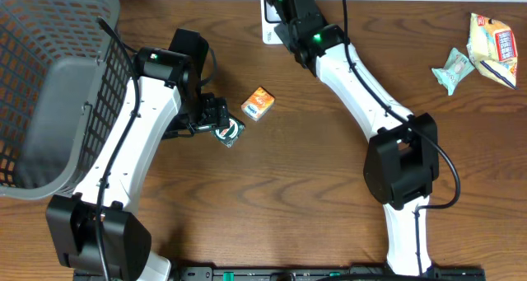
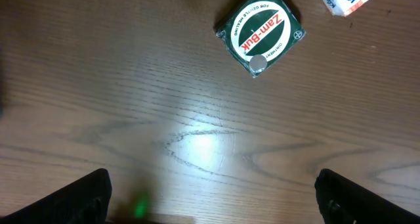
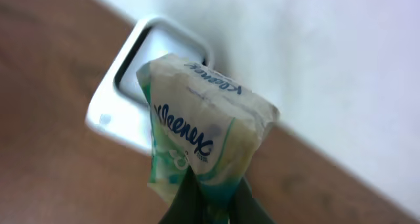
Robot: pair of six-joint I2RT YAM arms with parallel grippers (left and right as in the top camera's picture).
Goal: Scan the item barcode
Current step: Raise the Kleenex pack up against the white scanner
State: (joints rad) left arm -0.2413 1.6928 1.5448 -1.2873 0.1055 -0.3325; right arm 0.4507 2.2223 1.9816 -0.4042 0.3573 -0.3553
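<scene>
Showing at right wrist only: Kleenex pack (image 3: pixel 200 135) between fingers (image 3: pixel 186 204)

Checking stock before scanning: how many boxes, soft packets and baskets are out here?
Boxes: 2, green Zam-Buk box, orange box
Soft packets: 3, Kleenex pack, pale teal packet, snack packet
Baskets: 1, grey basket
Total: 6

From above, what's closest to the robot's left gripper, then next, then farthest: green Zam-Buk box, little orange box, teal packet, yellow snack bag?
From the left gripper, overhead view:
1. green Zam-Buk box, right beside its fingers.
2. orange box, a little beyond, mid-table.
3. teal packet, far over on the right side.
4. yellow snack bag, farthest, at the right edge.
</scene>
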